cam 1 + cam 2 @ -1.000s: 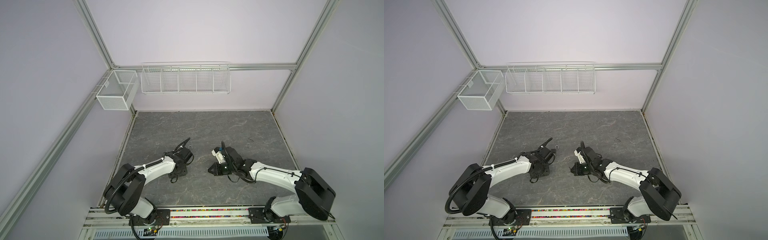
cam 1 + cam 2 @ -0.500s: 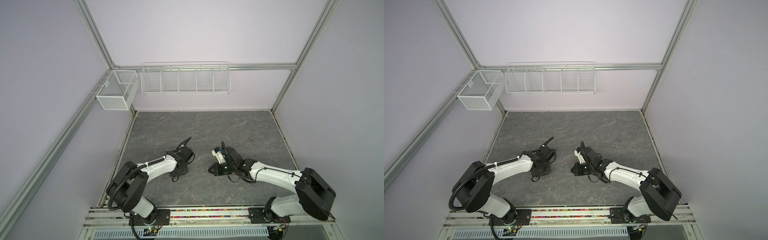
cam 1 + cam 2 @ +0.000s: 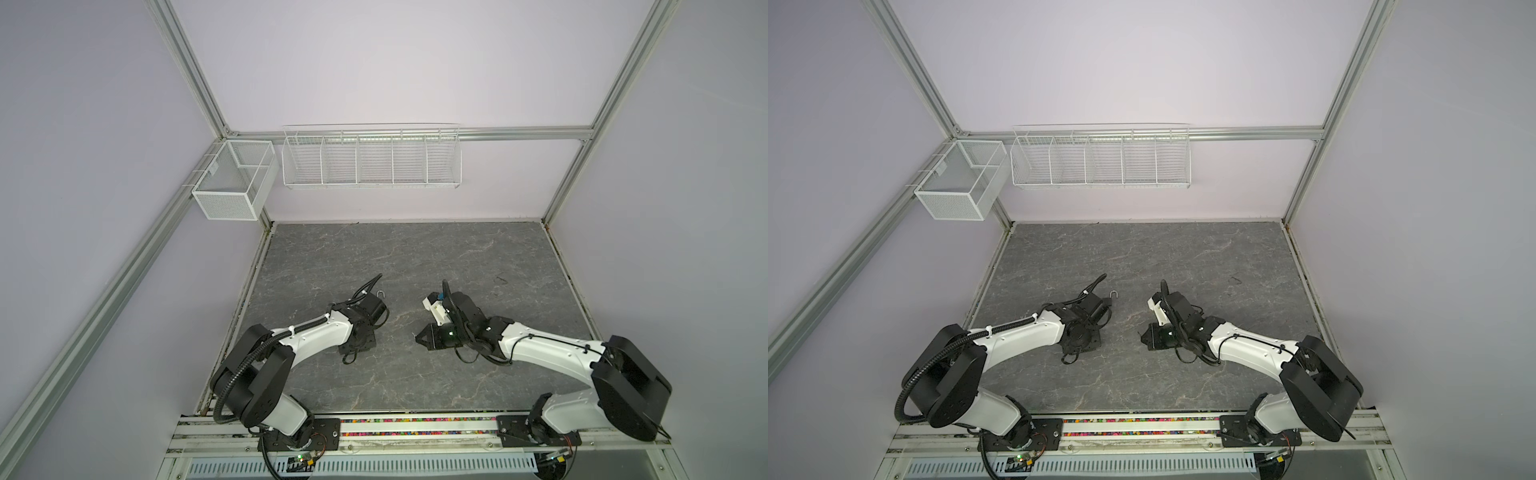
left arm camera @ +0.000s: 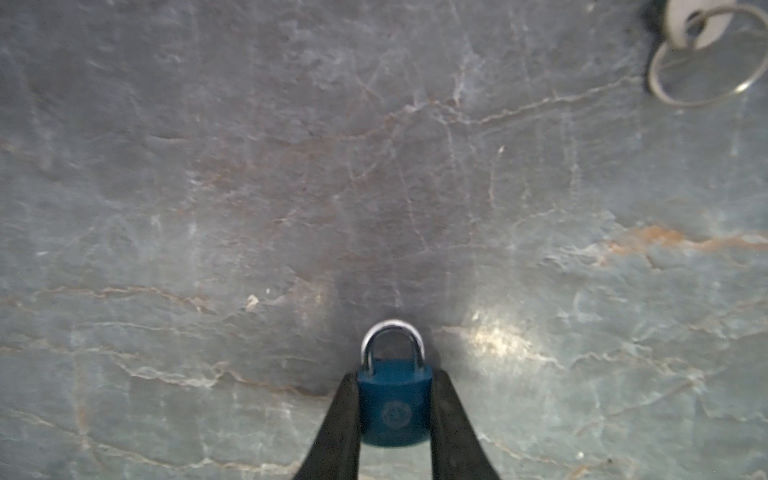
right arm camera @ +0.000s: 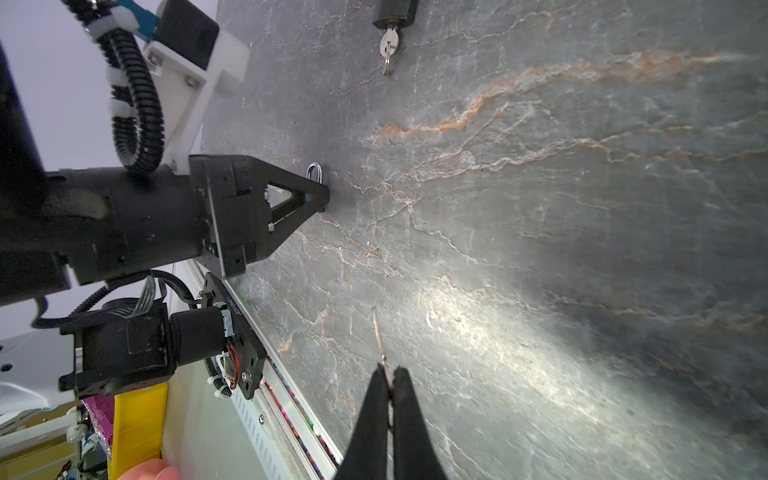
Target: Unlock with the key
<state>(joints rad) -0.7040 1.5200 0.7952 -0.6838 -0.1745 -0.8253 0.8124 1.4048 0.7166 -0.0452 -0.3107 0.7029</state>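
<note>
A blue padlock (image 4: 392, 409) with a silver shackle lies on the grey stone table (image 4: 249, 187). My left gripper (image 4: 392, 376) is shut on it, one black finger flat against each side of its body. In both top views the padlock is hidden by the left wrist. From the right wrist view the left gripper (image 5: 322, 195) points down at the table with the shackle (image 5: 314, 171) beside its tips. My right gripper (image 5: 389, 371) (image 3: 417, 338) is shut on the key (image 5: 379, 332), a thin metal blade sticking out of its tips toward the left arm.
A second key on a ring (image 5: 390, 43) (image 4: 702, 54) sticks out of a small black body (image 5: 395, 14) on the table beyond the padlock. White wire baskets (image 3: 372, 160) (image 3: 235, 183) hang on the back wall. The rail (image 3: 415, 428) with both arm bases runs along the front edge.
My left arm's shoulder and elbow have shifted slightly while its wrist stays over the padlock. The right arm has not moved.
</note>
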